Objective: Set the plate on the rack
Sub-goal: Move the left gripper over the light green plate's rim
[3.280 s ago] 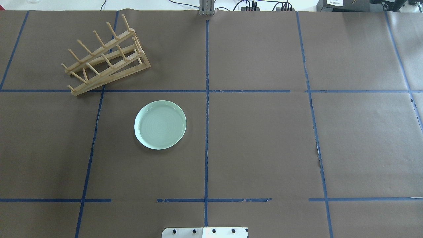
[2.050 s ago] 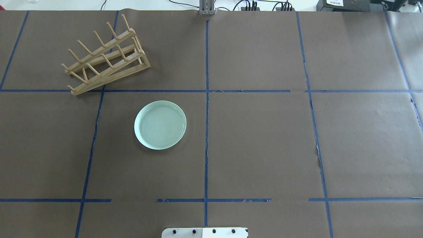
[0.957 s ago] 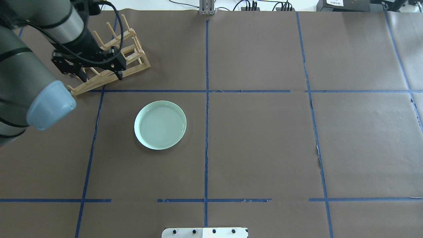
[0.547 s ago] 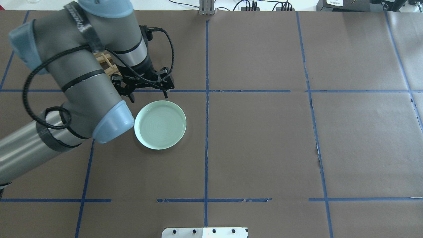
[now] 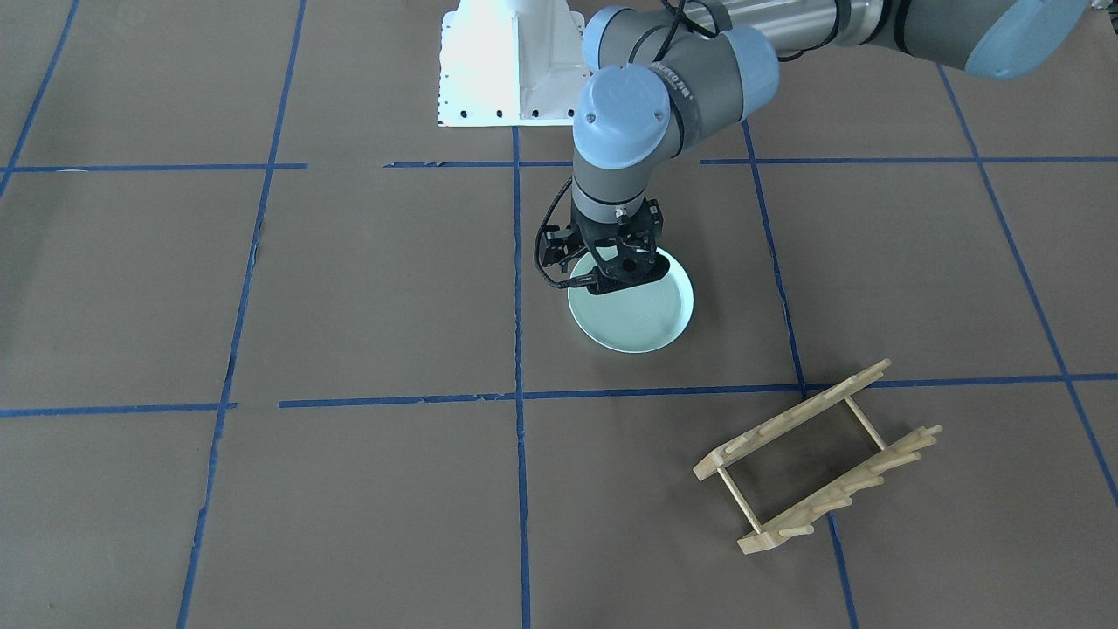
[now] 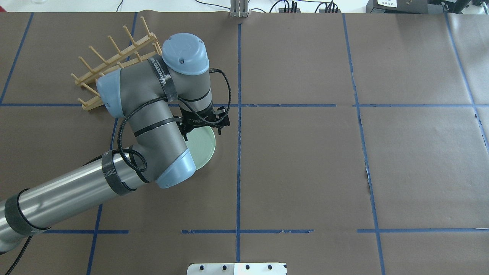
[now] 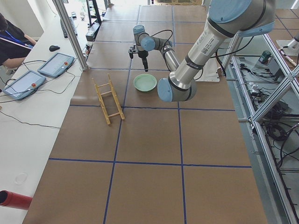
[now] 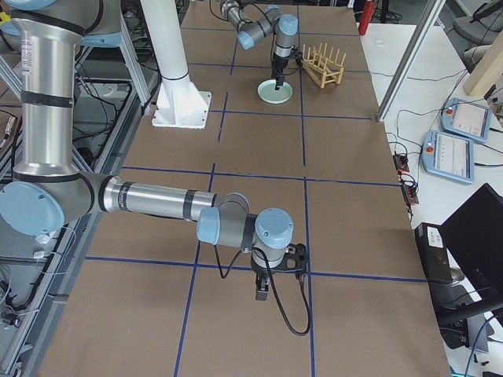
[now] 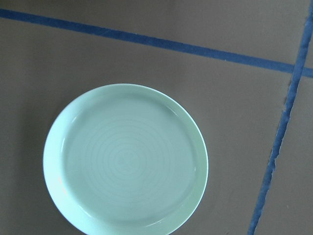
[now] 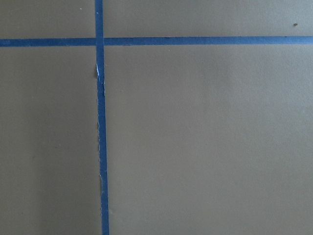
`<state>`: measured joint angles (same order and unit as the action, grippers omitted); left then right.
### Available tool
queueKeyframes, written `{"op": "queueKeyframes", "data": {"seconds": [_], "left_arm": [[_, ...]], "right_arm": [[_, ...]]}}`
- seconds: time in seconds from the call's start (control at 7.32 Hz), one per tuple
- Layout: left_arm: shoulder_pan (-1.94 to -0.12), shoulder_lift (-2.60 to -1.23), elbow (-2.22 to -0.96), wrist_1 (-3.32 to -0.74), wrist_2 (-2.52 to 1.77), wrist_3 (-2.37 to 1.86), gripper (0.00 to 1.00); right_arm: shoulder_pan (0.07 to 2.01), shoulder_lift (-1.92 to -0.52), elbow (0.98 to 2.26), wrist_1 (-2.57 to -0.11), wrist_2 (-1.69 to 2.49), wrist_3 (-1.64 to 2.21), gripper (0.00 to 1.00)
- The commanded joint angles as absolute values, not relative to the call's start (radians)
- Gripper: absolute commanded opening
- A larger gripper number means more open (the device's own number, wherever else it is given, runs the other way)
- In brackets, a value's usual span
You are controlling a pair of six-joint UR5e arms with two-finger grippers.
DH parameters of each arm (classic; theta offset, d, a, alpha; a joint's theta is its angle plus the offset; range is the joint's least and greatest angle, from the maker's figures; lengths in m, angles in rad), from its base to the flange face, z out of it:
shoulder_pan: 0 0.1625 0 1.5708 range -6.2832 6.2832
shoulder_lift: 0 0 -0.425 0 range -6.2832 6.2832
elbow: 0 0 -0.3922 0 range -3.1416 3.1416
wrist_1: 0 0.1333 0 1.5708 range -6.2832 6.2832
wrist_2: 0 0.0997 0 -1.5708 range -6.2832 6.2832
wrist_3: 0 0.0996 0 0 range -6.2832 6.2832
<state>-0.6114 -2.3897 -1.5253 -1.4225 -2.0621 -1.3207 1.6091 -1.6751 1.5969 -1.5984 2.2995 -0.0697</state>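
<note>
The pale mint-green plate (image 5: 642, 319) lies flat on the brown paper, and it fills the left wrist view (image 9: 124, 159). The left arm covers part of it in the overhead view (image 6: 204, 147). My left gripper (image 5: 616, 278) (image 6: 202, 131) hangs above the plate, pointing down, open and empty, not touching it. The wooden rack (image 5: 812, 459) (image 6: 114, 58) stands apart, beyond the plate on my left. My right gripper (image 8: 263, 289) shows only in the exterior right view, low over bare paper. It is open.
The white robot base (image 5: 511, 65) sits at the table's near edge. Blue tape lines (image 6: 238, 152) cross the brown paper. A metal post (image 7: 70, 32) and operators' tablets (image 7: 56, 64) stand along the far side of the table.
My left arm came in from the left, swept past the rack and now stands over the plate. The plate and the rack have not moved.
</note>
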Motion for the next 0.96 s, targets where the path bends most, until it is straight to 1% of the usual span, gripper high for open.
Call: {"op": "queueKeyframes", "data": {"seconds": [0.0, 0.55, 0.68, 0.82], "left_arm": [[-0.592, -2.390, -1.476, -1.479, -2.008, -1.359, 1.00], [-0.580, -2.394, -1.413, -1.531, -1.927, -1.358, 1.00], [-0.580, -2.393, -1.398, -1.558, -1.927, -1.358, 0.98], [-0.580, -2.395, -1.387, -1.569, -1.927, -1.361, 0.91]], "right_arm": [[1.609, -1.675, 1.597, -1.598, 2.299, -0.069, 1.00], [1.609, -1.675, 1.597, -1.598, 2.299, -0.069, 1.00], [1.609, -1.675, 1.597, -1.600, 2.299, -0.069, 1.00], [1.609, -1.675, 1.597, -1.598, 2.299, -0.069, 1.00]]}}
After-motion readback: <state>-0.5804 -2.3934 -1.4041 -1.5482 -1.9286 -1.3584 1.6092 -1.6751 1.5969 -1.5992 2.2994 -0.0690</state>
